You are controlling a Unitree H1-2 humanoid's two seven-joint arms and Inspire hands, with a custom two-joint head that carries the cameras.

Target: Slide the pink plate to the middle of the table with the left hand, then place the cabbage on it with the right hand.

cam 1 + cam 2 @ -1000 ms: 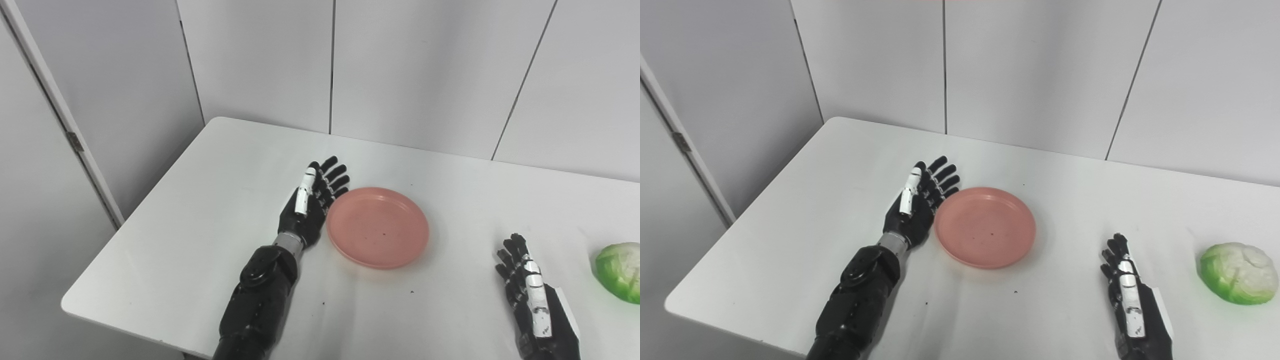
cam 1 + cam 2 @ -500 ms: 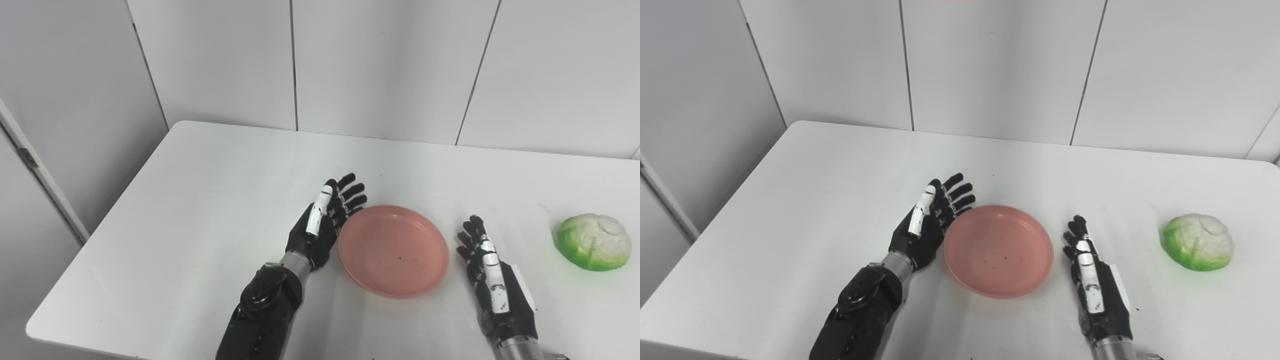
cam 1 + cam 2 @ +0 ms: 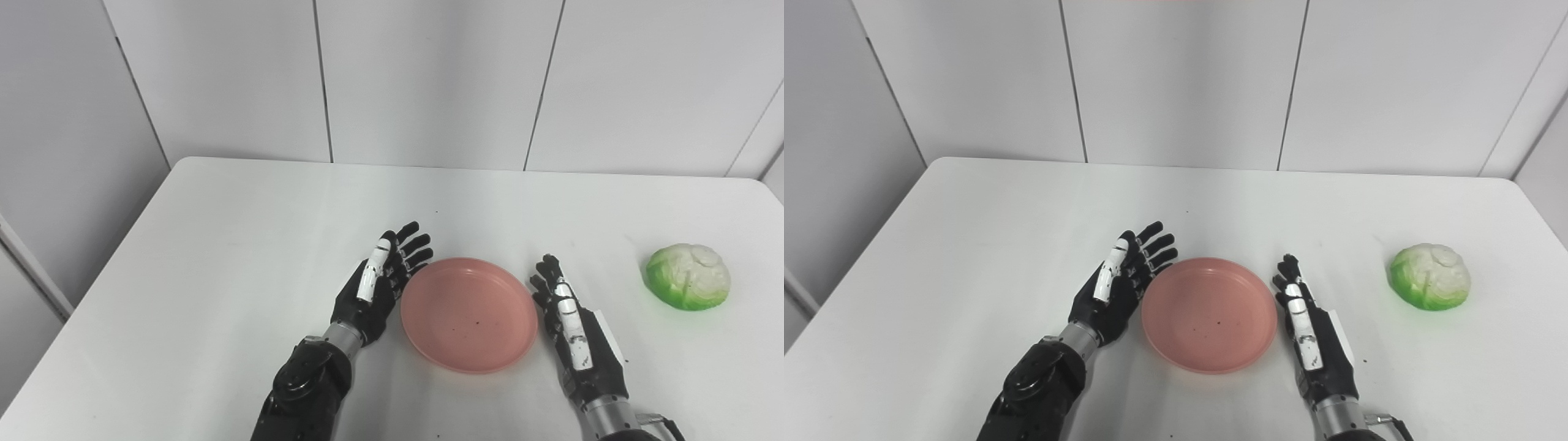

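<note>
The pink plate [image 3: 469,313] lies flat near the middle of the white table [image 3: 245,233], with nothing on it. My left hand [image 3: 376,283] stands on edge against the plate's left rim, open, fingers stretched out. My right hand [image 3: 572,327] is open too, on edge close by the plate's right rim. The cabbage [image 3: 688,276], green and white, rests on the table at the right, well apart from my right hand. Right eye view shows the same: plate [image 3: 1209,313], left hand [image 3: 1118,285], right hand [image 3: 1311,334], cabbage [image 3: 1429,277].
Grey wall panels [image 3: 429,79] rise just behind the table's far edge. The table's left edge [image 3: 92,288] drops off toward the floor. A few small dark specks dot the plate and the tabletop.
The camera has swung right, so the whole picture shifted left. The plate has slid right with my left hand at its rim. My right hand has come in close to the plate's right rim.
</note>
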